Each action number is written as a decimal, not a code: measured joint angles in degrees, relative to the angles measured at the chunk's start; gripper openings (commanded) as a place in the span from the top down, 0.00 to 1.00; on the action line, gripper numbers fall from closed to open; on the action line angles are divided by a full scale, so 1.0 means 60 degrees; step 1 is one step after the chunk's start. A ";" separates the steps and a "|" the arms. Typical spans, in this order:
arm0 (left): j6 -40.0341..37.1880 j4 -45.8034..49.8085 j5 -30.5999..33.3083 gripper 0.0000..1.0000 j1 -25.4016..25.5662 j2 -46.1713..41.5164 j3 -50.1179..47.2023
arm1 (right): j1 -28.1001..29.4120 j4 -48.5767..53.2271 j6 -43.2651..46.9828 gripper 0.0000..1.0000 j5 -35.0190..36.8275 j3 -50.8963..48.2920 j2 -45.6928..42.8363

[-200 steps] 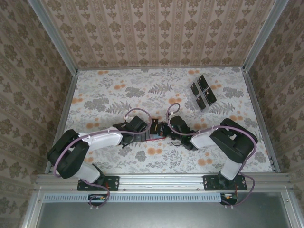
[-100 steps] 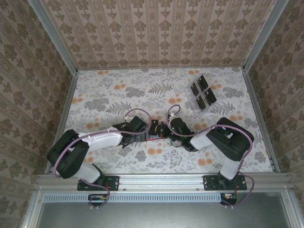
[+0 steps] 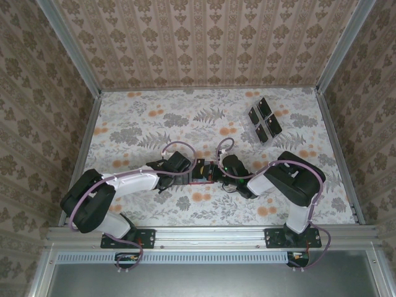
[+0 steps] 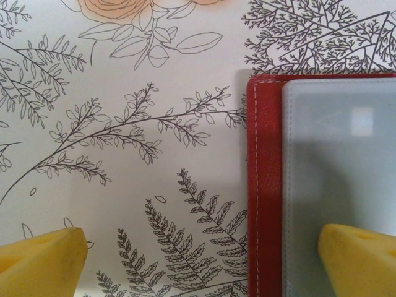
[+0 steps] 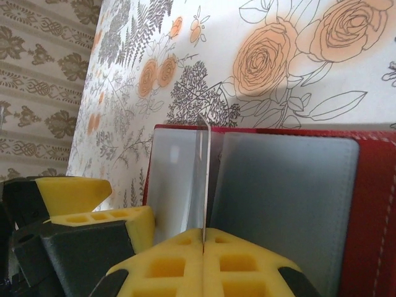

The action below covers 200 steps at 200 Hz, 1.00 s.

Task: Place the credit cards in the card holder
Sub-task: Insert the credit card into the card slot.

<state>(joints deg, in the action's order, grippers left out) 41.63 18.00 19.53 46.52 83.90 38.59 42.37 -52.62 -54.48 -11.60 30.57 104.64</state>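
The card holder (image 3: 204, 174), a small flat red folding wallet with greyish pockets, lies at the centre of the top view, between the left gripper (image 3: 193, 171) and the right gripper (image 3: 216, 171). The table (image 3: 136, 124) is covered in white floral print with orange roses. Beige damask wallpaper (image 3: 204, 43) lines the walls. At upper right, small near-black credit cards (image 3: 266, 109) sit in a clear plastic tray (image 3: 247, 125).

In the left wrist view the wallet fills the right side. The yellow foam fingertips (image 4: 40, 263) stand wide apart, holding nothing.

In the right wrist view yellow pads (image 5: 247, 266) at the bottom are pinched together on a thin card (image 5: 204, 173), seen edge-on and upright between the grey pockets (image 5: 284, 198).
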 measured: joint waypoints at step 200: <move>0.0036 -0.0124 0.0011 0.00 0.0000 -0.0146 -0.0186 | 0.0018 0.0095 -0.0244 1.00 -0.0503 0.0138 0.0251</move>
<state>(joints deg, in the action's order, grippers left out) 41.85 17.26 19.59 46.52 83.02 37.47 42.48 -52.05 -55.94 -14.61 31.40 106.15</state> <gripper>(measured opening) 0.997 0.043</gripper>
